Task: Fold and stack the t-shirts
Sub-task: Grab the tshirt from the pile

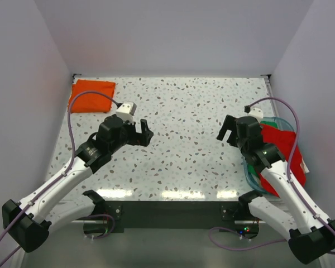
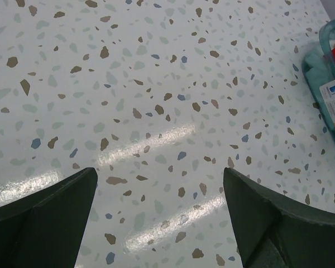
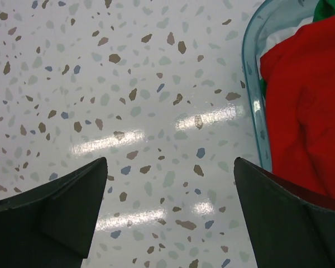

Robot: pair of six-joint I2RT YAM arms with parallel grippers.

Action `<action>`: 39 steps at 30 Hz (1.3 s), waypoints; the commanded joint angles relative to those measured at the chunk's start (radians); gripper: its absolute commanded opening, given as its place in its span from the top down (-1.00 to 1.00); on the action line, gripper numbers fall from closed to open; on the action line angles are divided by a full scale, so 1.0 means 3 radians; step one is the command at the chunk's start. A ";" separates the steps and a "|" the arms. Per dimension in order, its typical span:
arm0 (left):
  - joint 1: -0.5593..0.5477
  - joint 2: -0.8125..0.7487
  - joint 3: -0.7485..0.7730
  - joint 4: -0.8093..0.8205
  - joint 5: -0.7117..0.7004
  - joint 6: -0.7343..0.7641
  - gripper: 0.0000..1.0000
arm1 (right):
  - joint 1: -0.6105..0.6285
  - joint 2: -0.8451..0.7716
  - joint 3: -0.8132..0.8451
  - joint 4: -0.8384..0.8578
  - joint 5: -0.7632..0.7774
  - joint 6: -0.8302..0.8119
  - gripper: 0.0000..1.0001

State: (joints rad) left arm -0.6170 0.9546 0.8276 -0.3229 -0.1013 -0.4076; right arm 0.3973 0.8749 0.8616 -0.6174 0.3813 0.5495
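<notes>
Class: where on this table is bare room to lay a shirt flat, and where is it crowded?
Bare: the wide middle of the table, between the left tool and right tool and back to its far edge. Crowded: the far-left corner, holding the folded orange t-shirt, and the right edge, where the teal tub sits with the red t-shirt heaped over it.

Table point(image 1: 190, 111): white glossy top, speckled with brown, grey and blue flecks; streaks of reflected light near the front edge.
Far left corner: folded orange t-shirt point(image 1: 91, 95), flat on the top.
Right edge: translucent teal tub point(image 3: 253, 111), standing on the top, well apart from the orange t-shirt.
</notes>
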 commanded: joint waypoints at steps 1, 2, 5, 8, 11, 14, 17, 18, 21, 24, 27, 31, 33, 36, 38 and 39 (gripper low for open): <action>0.0011 -0.0104 -0.0018 0.0089 0.0138 0.0070 -1.00 | -0.0010 -0.0033 0.0109 -0.0038 0.0212 -0.0021 -0.97; 0.0017 -0.0104 -0.0028 0.0095 0.0148 0.0070 -1.00 | -0.0005 0.0018 0.0134 -0.0049 0.0187 -0.0052 -0.97; 0.0012 -0.0109 -0.0023 0.0069 0.0159 0.0085 -1.00 | -0.0010 0.0182 0.0277 -0.0064 0.0227 -0.0149 -0.97; 0.0017 -0.0114 -0.0023 0.0059 0.0174 0.0085 -1.00 | -0.0076 0.0580 0.0594 -0.0227 0.0584 -0.0206 -0.97; 0.0017 -0.0119 -0.0023 0.0038 0.0164 0.0096 -1.00 | -0.0642 0.0969 0.0871 -0.0361 0.0520 -0.0313 -0.97; 0.0017 -0.0119 -0.0018 0.0013 0.0169 0.0101 -1.00 | -0.1430 0.1102 0.0927 -0.0248 0.0371 -0.0379 -0.96; 0.0017 -0.0130 -0.0038 0.0018 0.0184 0.0096 -1.00 | -0.2008 0.1210 0.0953 -0.0218 0.0121 -0.0283 -0.96; 0.0017 -0.0114 -0.0038 0.0018 0.0194 0.0096 -1.00 | -0.2187 0.1235 0.0933 -0.0177 0.0074 -0.0242 -0.95; 0.0017 -0.0099 -0.0038 0.0018 0.0245 0.0096 -1.00 | -0.2311 0.1312 0.0871 -0.0187 0.0252 -0.0129 -0.95; 0.0011 -0.0079 -0.0044 0.0028 0.0286 0.0091 -1.00 | -0.2408 0.1297 0.0688 -0.0085 0.0498 0.0004 -0.96; 0.0017 -0.0058 -0.0044 0.0033 0.0317 0.0091 -1.00 | -0.2459 0.1322 0.0498 0.0017 0.0514 0.0131 -0.96; 0.0017 -0.0043 -0.0044 0.0038 0.0317 0.0091 -1.00 | -0.2465 0.1363 0.0263 0.0135 0.0437 0.0234 -0.93; 0.0017 -0.0037 -0.0054 0.0033 0.0322 0.0091 -1.00 | -0.2460 0.1328 0.0191 0.0227 0.0350 0.0224 -0.74; 0.0017 -0.0053 -0.0049 0.0033 0.0322 0.0086 -1.00 | -0.2460 0.1190 0.0140 0.0238 0.0197 0.0219 -0.16; 0.0017 -0.0053 -0.0054 0.0033 0.0322 0.0085 -1.00 | -0.2465 0.1098 0.0196 0.0182 0.0130 0.0168 0.41; 0.0017 -0.0058 -0.0054 0.0033 0.0322 0.0085 -1.00 | -0.2465 0.0986 0.0282 0.0095 0.0120 0.0127 0.55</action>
State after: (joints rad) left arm -0.6163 0.9428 0.8196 -0.3241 -0.0235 -0.4004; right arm -0.3416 1.2545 0.9092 -0.5999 0.4500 0.5804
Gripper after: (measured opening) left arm 0.997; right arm 0.299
